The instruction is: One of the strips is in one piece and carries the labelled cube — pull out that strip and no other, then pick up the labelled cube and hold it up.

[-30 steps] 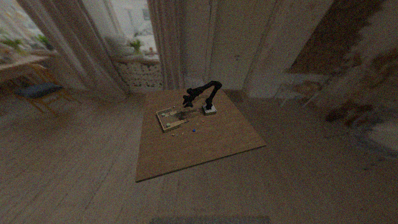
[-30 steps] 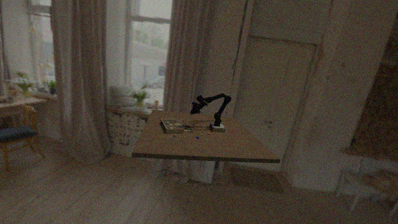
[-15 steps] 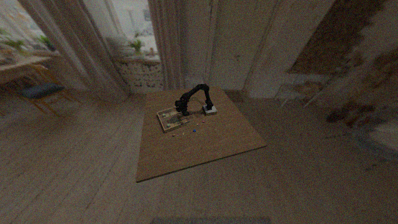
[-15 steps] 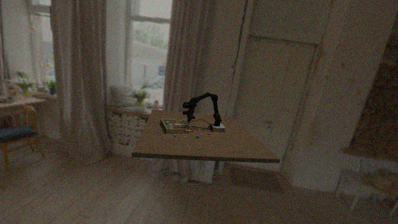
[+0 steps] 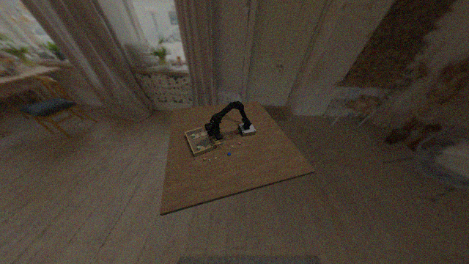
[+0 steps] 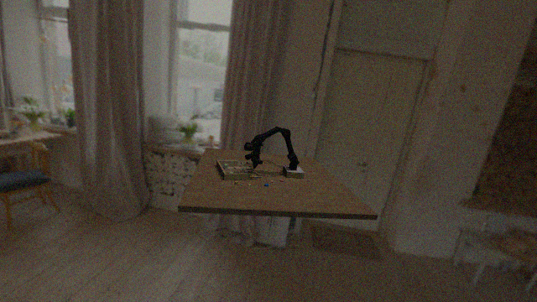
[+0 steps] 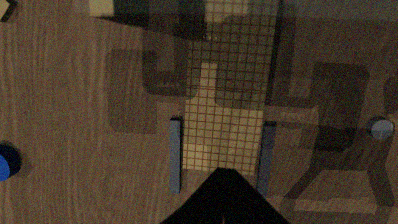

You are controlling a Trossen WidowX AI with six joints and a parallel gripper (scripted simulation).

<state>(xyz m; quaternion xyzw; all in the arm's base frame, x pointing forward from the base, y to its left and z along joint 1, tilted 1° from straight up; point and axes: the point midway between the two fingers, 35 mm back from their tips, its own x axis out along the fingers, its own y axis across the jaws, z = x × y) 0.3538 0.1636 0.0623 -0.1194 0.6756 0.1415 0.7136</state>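
1. Fingers closed to a single dark wedge, tip planted at the near end of the gridded strip. Nothing visibly pinched between them; judged to be pressing down on the strip rather than clamping it.
2. Strip flat on the counter, running straight away from the fingers between two grey-blue bars, one along each long edge. No break visible along the part in the wrist view; far end under heavy shadow.
3. Loose bits alongside: blue disc well off to the left, grey disc off to the right. Neither touching the strip.
4. Farther on, shallow tray under the arm in the top view. Labelled cube not made out in any view, too small and dim; presumed on the strip's far end, inside the tray.
5. Step in hand, judged: drag the strip out.
   - Hold firm downward contact, or the tip slides over the grid.
   - Pull straight back along the bars, slowly, so the cube rides along without toppling.
   - Stay centred; avoid the neighbouring strip.
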